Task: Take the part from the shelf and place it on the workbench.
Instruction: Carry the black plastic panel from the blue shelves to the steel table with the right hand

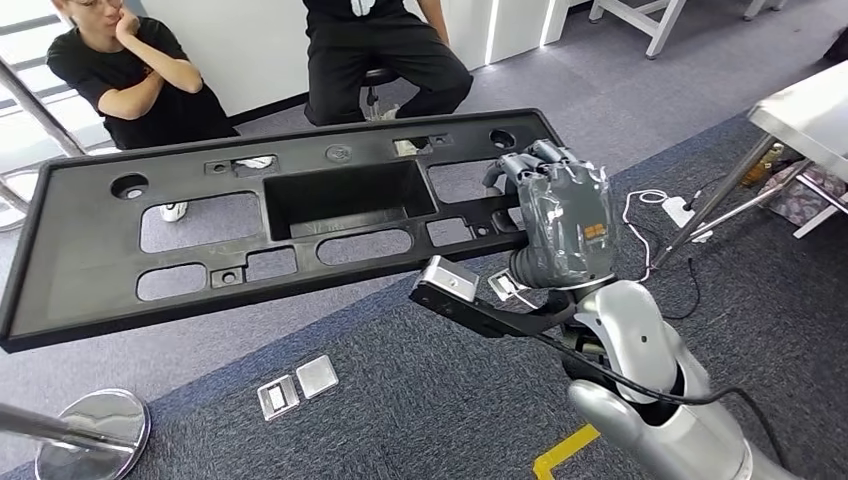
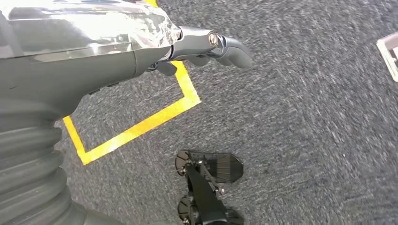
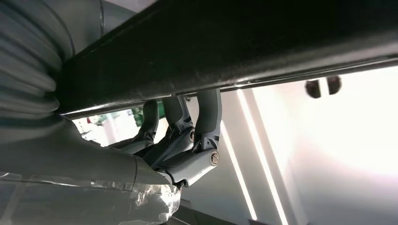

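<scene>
The part (image 1: 90, 250) is a long, flat black plastic panel with several cut-outs and a deep rectangular recess. It hangs level in the air above the carpet, spanning the left and middle of the head view. My right hand (image 1: 565, 215) grips it at its right end, fingers curled over the edge there. In the right wrist view the panel's dark underside (image 3: 234, 47) runs across, with my fingers (image 3: 199, 136) hooked up around its rim. My left hand (image 2: 141, 42) hangs over the carpet with its fingers out and holds nothing.
Two people sit at the back, one on the left (image 1: 130, 75) and one in the middle (image 1: 385, 50). A steel-topped table (image 1: 810, 110) stands at the right, with a cable and power strip (image 1: 680, 210) below it. Floor sockets (image 1: 297, 385), a round metal base (image 1: 95, 425) and yellow tape (image 2: 141, 126) lie on the carpet.
</scene>
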You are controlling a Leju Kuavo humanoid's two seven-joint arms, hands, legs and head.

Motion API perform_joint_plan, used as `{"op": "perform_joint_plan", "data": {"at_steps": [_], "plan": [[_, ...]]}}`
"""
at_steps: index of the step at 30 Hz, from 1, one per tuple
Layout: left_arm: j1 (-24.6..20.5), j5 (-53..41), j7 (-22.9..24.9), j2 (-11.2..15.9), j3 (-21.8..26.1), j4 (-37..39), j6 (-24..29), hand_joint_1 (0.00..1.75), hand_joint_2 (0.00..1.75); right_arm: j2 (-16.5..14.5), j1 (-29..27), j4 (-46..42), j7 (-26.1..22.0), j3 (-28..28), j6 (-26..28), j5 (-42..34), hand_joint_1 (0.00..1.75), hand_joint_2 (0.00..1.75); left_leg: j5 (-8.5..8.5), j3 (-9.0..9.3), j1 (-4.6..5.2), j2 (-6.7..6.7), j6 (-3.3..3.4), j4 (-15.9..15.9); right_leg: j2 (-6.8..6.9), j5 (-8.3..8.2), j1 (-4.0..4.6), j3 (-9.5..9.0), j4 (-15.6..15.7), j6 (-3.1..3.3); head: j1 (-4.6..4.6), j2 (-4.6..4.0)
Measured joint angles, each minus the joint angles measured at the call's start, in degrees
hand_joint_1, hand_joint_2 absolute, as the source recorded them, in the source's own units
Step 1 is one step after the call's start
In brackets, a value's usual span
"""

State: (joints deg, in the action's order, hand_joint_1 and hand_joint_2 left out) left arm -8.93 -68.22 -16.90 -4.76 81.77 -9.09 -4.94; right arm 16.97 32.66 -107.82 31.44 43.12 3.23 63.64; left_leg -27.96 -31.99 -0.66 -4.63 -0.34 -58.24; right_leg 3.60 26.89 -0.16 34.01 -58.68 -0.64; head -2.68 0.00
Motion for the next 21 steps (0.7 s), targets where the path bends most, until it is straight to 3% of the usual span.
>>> {"op": "perform_joint_plan", "data": {"at_steps": [2,4,7,8,9,10,11,13,14,15,17,19,21], "plan": [[0.0,0.0,0.0,0.0,0.0,0.0,0.0,0.0,1.75,0.0,0.0,0.0,0.0,0.0,0.0,0.0,1.75,1.75,-0.31,0.4,-0.04,-0.75,-0.62,0.0,-1.3,-0.14,0.02,0.05,0.1,0.66,0.34,0.0],[0.0,0.0,0.0,0.0,0.0,0.0,0.0,0.0,1.75,0.1,0.0,-0.1,0.1,0.0,0.1,0.0,1.75,1.75,-1.98,0.05,-0.3,0.49,-1.25,-2.0,-2.33,-0.33,-0.14,-0.16,0.4,1.23,0.72,0.0],[0.1,0.0,0.0,0.1,0.0,0.0,0.0,0.0,1.75,0.1,-0.1,-0.1,0.1,0.0,0.1,0.0,1.75,1.75,-7.18,-4.58,-0.33,3.64,-1.54,-12.4,-3.89,-0.42,-0.13,-0.28,0.5,1.72,1.93,0.0],[0.2,0.0,0.0,0.1,0.0,0.0,0.0,0.0,1.75,0.1,-0.1,-0.1,0.1,0.0,0.1,0.0,1.75,1.75,-8.01,-6.21,-0.27,3.96,-1.49,-15.4,-4.58,-0.42,-0.04,-0.31,0.5,1.78,2.26,0.0],[0.3,0.0,0.0,0.1,0.0,0.0,0.0,0.0,1.75,0.1,-0.2,-0.1,0.1,0.0,0.1,0.0,1.75,1.75,-7.72,-7.04,-0.2,4.12,-1.36,-16.7,-5.32,-0.41,0.05,-0.37,0.5,1.81,2.47,0.0],[0.4,0.0,0.0,0.1,0.0,0.0,0.0,0.0,1.75,0.1,-0.2,-0.1,0.1,0.0,0.1,0.0,1.75,1.75,-6.26,-6.8,-0.14,4.29,-1.12,-15.5,-6.07,-0.41,0.11,-0.48,0.5,1.81,2.64,0.0],[0.3,0.0,0.0,0.1,0.0,0.0,0.0,0.0,1.75,0.1,-0.2,-0.1,0.1,0.0,0.1,0.0,1.75,1.75,-3.96,-5.57,-0.08,4.71,-0.81,-12.3,-6.8,-0.39,0.15,-0.62,0.4,1.8,2.78,0.0],[0.3,0.0,0.0,0.2,0.0,0.0,0.0,0.0,1.75,0.1,-0.2,-0.1,0.1,0.0,0.1,0.0,1.75,1.75,-0.09,-2.55,-0.07,7.22,-0.18,-4.3,-8.07,-0.3,0.17,-0.69,0.3,1.68,2.9,0.0],[0.3,0.0,0.0,0.3,0.0,0.0,0.0,0.0,1.75,0.1,-0.2,-0.1,0.1,0.0,0.1,0.0,1.75,1.75,0.79,-1.62,-0.12,8.54,0.01,-1.8,-8.53,-0.25,0.21,-0.62,0.3,1.59,2.89,0.0],[0.3,0.0,0.0,0.3,0.0,0.0,0.0,0.0,1.75,0.1,-0.2,-0.1,0.1,0.0,0.1,0.0,1.75,1.75,0.97,-1.25,-0.18,9.57,0.11,-0.6,-8.82,-0.22,0.25,-0.5,0.2,1.51,2.86,0.0],[0.3,0.0,0.0,0.3,0.0,0.0,0.0,0.0,1.75,0.1,-0.1,-0.1,0.1,0.0,0.1,0.0,1.75,1.75,0.94,-1.13,-0.23,9.87,0.11,-0.2,-9.07,-0.2,0.31,-0.38,0.1,1.45,2.79,0.0],[0.3,0.0,0.0,0.4,0.0,0.0,0.0,0.0,1.75,0.1,-0.2,-0.1,0.1,0.0,0.1,0.0,1.75,1.75,0.92,-1.13,-0.02,9.39,0.09,-0.2,-9.57,-0.31,0.0,-0.18,0.1,1.19,2.78,0.0],[0.2,0.0,0.0,0.3,0.0,0.0,0.0,0.0,1.75,0.1,-0.1,-0.1,0.1,0.0,0.1,0.0,1.75,1.75,1.2,-0.85,-0.08,7.6,0.63,0.5,-8.54,0.67,-0.08,0.61,-1.1,0.37,2.57,0.0]]}}
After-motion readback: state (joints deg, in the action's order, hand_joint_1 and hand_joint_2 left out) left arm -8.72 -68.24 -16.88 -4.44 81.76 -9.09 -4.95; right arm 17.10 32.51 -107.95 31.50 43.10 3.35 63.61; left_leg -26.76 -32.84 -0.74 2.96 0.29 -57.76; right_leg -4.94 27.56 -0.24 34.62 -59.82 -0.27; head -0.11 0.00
